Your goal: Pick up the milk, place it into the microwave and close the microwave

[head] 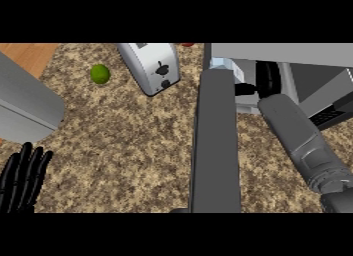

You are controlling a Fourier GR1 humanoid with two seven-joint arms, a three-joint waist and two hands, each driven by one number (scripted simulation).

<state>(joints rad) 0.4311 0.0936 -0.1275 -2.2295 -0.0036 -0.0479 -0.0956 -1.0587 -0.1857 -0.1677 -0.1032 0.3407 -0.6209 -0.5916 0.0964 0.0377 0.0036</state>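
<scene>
The grey box-shaped microwave (297, 55) sits at one o'clock on the speckled brown granite counter (127, 140), its long dark grey door (216, 145) swung open toward six o'clock. The right hand (266, 77) reaches inside the cavity; whether its fingers are apart or curled cannot be told. A small pale blue-and-white milk carton (222, 64) shows just at the door's far end, at the cavity's left edge, beside that hand. The left hand (20, 180) rests at eight o'clock, fingers straight and apart. A silver toaster (151, 67) lies at twelve o'clock, a round green lime (99, 74) at eleven
</scene>
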